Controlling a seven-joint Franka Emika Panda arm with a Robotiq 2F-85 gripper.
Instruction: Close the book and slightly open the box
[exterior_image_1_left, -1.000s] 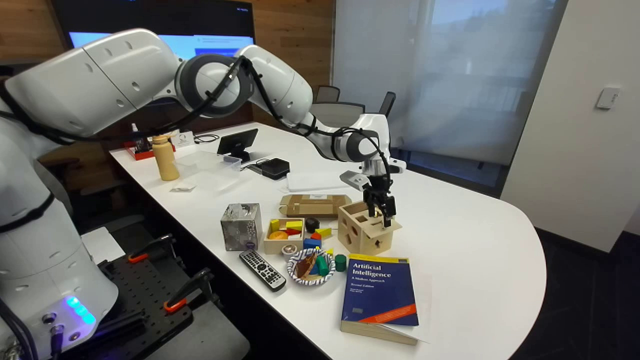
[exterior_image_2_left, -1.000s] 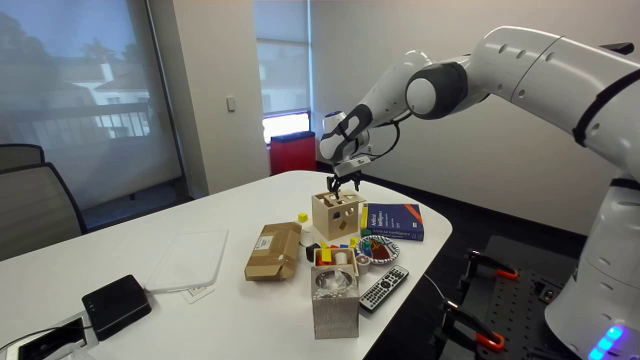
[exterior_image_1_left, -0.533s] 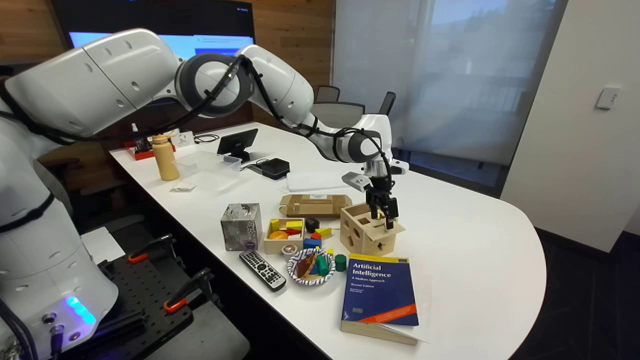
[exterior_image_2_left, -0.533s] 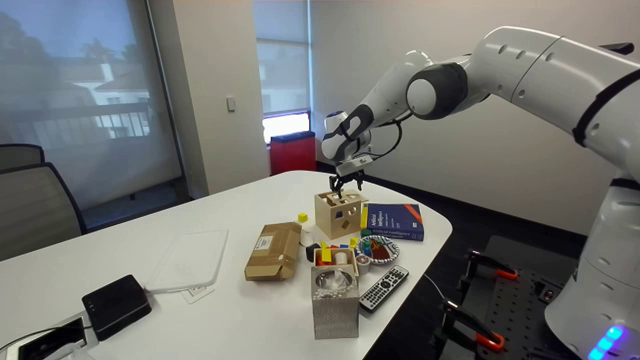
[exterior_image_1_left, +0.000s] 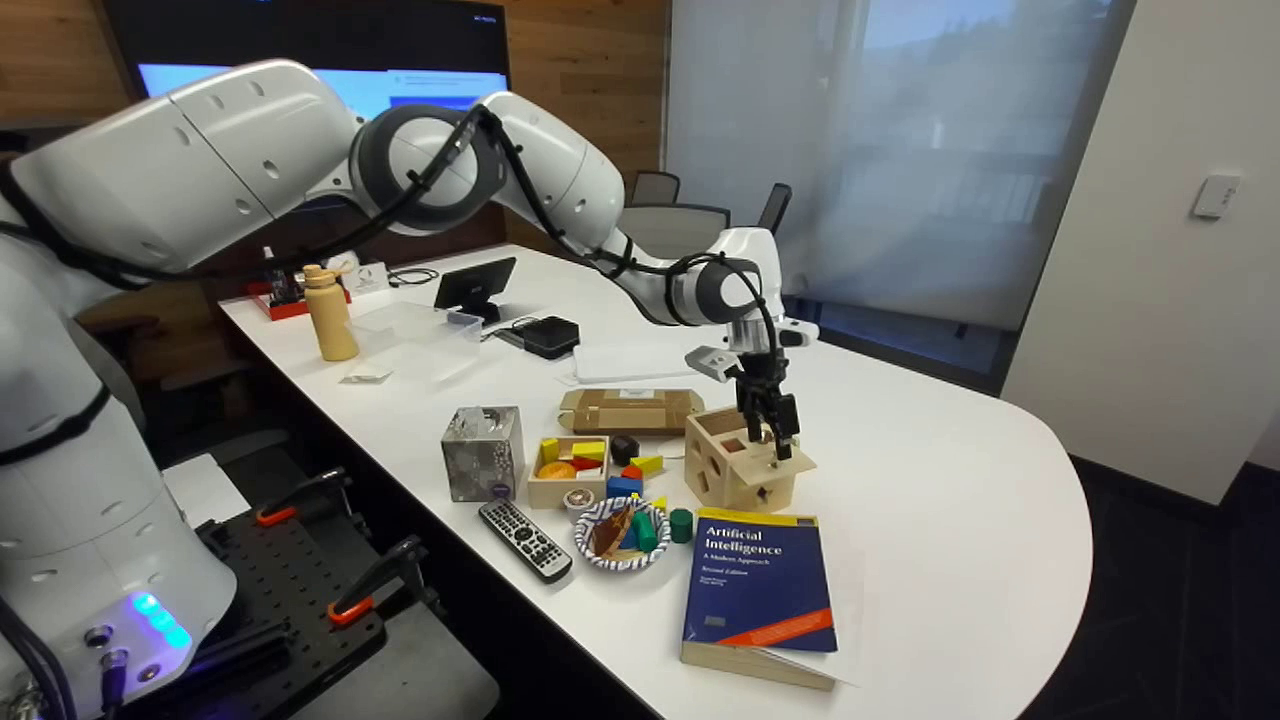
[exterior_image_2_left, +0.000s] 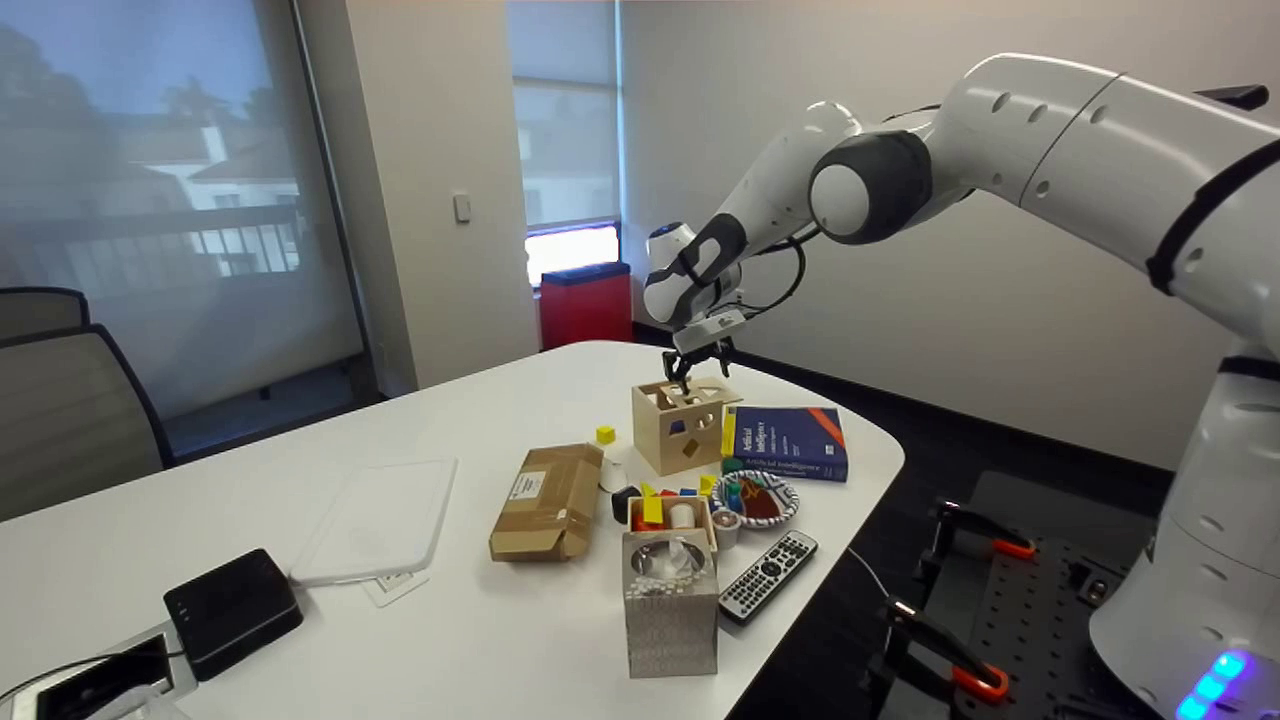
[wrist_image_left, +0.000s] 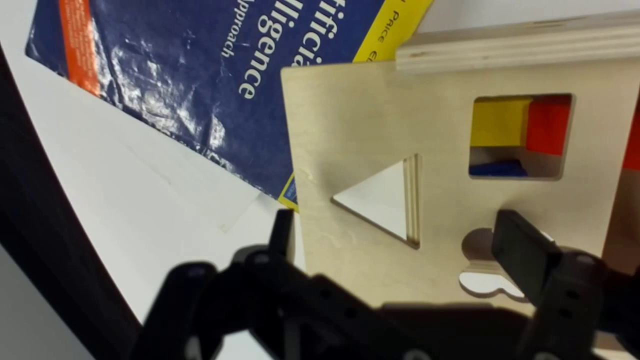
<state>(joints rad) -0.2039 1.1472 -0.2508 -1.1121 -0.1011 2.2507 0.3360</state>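
The book lies closed on the white table, with a white sheet sticking out beneath it. It shows also in an exterior view and the wrist view. The light-wood box stands beside it, also in an exterior view. Its flat lid is slid partway off and overhangs the side away from the robot. Coloured blocks show through the lid's square hole. My gripper is open above the lid. One finger is at the clover-shaped hole, the other just past the lid's outer edge. Finger depth is hidden.
A striped bowl, a green cylinder, a block tray, a remote, a tissue box and a flattened cardboard box crowd near the box. A yellow cube lies behind it.
The gripper has shifted slightly away from the robot base. The box has slid a little the same way, and the lid slightly more, so its overhang has grown. The book has not moved.
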